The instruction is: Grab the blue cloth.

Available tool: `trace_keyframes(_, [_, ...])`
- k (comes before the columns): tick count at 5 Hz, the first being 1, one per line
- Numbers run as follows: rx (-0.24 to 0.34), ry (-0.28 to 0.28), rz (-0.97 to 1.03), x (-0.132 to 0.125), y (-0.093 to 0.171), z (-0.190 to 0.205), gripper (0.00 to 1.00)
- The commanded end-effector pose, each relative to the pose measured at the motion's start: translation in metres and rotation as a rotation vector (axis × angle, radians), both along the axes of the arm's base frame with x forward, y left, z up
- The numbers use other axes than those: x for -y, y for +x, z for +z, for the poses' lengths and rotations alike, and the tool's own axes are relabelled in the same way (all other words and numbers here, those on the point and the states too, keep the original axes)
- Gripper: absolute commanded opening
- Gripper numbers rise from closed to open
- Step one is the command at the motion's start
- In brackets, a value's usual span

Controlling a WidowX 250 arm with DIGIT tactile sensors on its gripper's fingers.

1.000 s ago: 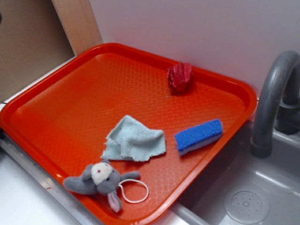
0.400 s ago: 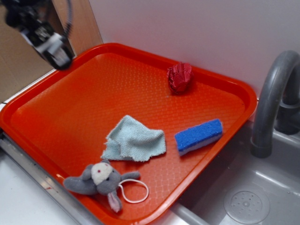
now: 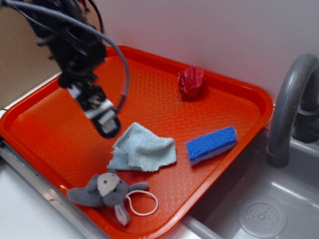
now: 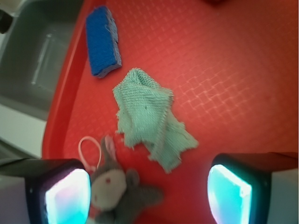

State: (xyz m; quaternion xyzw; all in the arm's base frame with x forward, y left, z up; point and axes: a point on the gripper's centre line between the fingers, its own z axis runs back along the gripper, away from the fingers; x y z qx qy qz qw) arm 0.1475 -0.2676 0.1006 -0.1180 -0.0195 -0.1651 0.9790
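Observation:
The blue cloth (image 3: 143,149), a pale, frayed terry rag, lies crumpled flat near the middle of the orange tray (image 3: 60,114). In the wrist view the blue cloth (image 4: 152,116) sits ahead of the jaws, toward the centre. My gripper (image 3: 107,124) hangs above the tray just left of the cloth, not touching it. Seen from the wrist, the gripper (image 4: 149,196) is open, its two fingers wide apart with only the tray and the plush toy between them.
A grey plush rabbit (image 3: 107,191) with a white loop lies at the tray's front edge, close to the cloth. A bright blue sponge (image 3: 211,144) lies right of the cloth, and a red crumpled wad (image 3: 192,82) sits at the back. A sink basin (image 3: 259,209) and grey faucet (image 3: 289,104) stand to the right.
The arm has come into view from the upper left and swung down and right over the tray, ending just left of the cloth. Objects on the tray have not moved.

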Motion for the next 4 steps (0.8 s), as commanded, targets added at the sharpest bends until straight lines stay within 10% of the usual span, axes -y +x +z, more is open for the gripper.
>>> trace_keyframes(1, [0.003, 0.040, 0.038, 0.033, 0.012, -0.012, 1.00])
trace_keyframes(3, [-0.056, 0.242, 0.023, 0.044, 0.019, -0.046, 1.00])
trace_keyframes(4, [-0.047, 0.303, 0.004, 0.047, 0.012, -0.049, 0.00])
